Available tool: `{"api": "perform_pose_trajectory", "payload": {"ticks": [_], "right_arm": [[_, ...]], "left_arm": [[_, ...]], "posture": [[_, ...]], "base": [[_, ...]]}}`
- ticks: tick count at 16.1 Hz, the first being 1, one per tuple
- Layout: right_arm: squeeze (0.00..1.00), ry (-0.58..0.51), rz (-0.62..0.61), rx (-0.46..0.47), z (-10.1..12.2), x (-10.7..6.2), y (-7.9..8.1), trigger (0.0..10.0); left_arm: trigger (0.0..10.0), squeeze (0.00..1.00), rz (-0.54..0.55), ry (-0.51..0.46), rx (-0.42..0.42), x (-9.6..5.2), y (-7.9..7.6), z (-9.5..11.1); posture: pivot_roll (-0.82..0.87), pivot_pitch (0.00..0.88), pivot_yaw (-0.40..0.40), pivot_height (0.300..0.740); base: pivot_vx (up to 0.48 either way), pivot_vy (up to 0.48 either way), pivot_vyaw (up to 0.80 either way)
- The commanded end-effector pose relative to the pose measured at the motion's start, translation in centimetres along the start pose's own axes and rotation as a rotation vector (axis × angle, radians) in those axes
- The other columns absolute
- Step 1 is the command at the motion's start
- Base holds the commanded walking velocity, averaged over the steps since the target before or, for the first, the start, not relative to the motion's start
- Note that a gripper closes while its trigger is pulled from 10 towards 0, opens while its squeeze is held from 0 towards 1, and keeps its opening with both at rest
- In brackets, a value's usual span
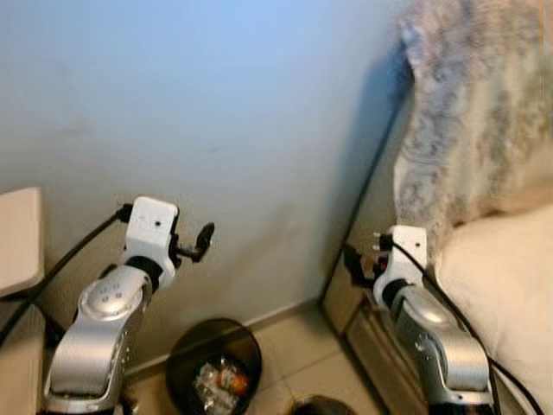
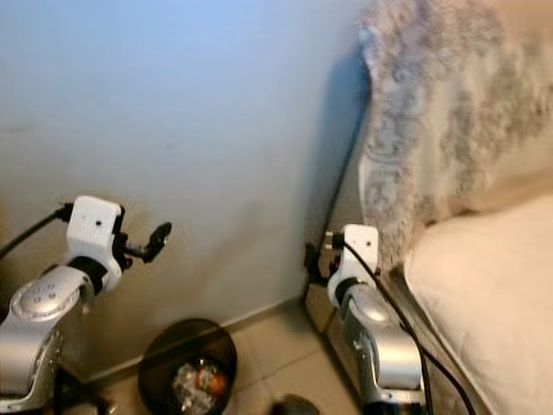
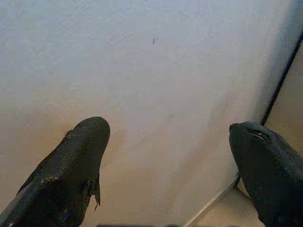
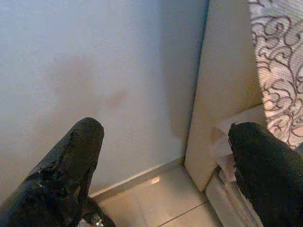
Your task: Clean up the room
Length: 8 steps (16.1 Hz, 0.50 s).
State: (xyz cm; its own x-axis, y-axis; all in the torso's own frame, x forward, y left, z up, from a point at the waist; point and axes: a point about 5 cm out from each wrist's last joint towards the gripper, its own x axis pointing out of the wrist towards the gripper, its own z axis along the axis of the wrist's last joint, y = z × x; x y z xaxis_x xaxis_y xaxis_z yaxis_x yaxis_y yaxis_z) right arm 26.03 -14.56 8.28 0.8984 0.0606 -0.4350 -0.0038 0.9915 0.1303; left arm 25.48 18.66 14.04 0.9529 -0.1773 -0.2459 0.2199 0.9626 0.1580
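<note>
Left hand (image 1: 200,242) is up in front of the pale wall (image 1: 251,130), fingers (image 3: 75,170) spread wide, nothing between them. Right hand (image 1: 356,266) is raised too, close to the corner where the wall meets the bed's tall cream headboard (image 4: 222,94); its fingers (image 4: 71,165) are also released and empty.

Down below, between the two silver arms, a black wastebin (image 1: 214,363) sits on the beige tiled floor (image 1: 298,350), right against the skirting at the foot of the wall. Inside it there's crumpled clear wrapping and something orange (image 1: 232,378).

Off to the robot's right, the bed (image 1: 505,277) shows a cream mattress surface, and a throw (image 1: 484,112) with grey swirling patterns is draped over the top of the headboard, hanging down above the mattress.

On the far left edge, a light-coloured tabletop (image 1: 19,238) juts in beside the left arm, with a black cable (image 1: 73,255) running from the wrist past it.
</note>
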Motion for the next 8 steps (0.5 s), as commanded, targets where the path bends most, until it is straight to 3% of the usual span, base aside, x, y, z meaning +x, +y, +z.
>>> {"api": "perform_pose_trajectory", "payload": {"ticks": [1, 8], "right_arm": [[0.83, 0.004, -0.019, -0.005, 0.0, -0.01, -0.71, 10.0], [0.75, 0.002, -0.017, -0.002, -0.11, -0.13, -1.14, 10.0]], "left_arm": [[10.0, 0.0, -0.012, 0.008, -0.014, 0.1, -0.23, -0.13], [10.0, 0.0, -0.046, 0.027, -0.003, -0.1, -0.48, -0.28]], "posture": [[-0.08, 0.0, 0.002, 0.74], [-0.07, 0.0, -0.006, 0.74]], "base": [[0.0, 0.0, -0.75], [0.0, 0.0, -0.74]]}}
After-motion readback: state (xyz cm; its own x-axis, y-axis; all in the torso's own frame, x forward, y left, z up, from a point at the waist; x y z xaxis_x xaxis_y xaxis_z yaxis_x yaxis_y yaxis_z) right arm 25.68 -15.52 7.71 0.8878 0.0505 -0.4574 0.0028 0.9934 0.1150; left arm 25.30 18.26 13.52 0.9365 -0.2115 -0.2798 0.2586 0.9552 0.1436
